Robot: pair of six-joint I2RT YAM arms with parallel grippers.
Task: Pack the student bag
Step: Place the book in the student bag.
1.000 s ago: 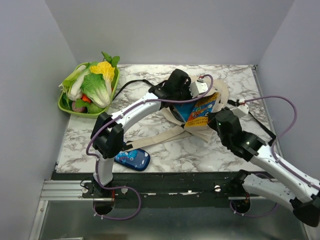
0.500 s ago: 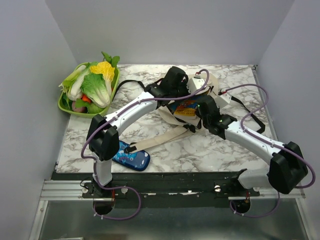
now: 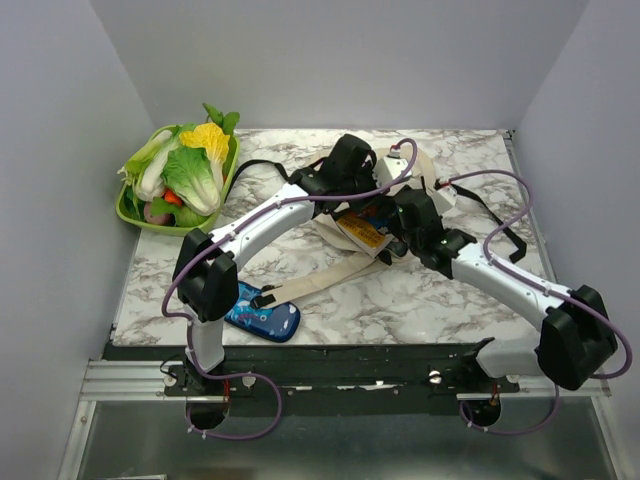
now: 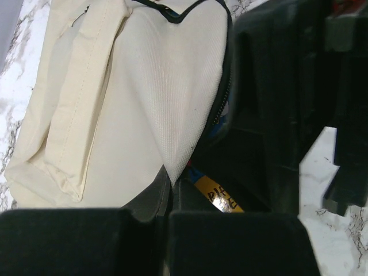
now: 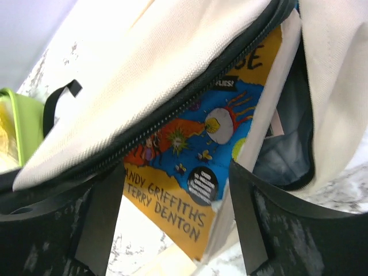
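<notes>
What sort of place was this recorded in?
Probably a robot-lab test cell: plain grey walls boxing in a marble-patterned table, robot arms bolted to a metal rail, staged props like the student bag.

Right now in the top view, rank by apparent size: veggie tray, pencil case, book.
1. green vegetable tray
2-3. blue pencil case and book: unranked. Both are partly hidden, the book inside the student bag.

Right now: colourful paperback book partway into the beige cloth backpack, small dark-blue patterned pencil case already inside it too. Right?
No. The small dark-blue patterned pencil case is outside, on the marble table near its front edge, per the top external view. The colourful paperback book is partway into the beige cloth backpack.
</notes>
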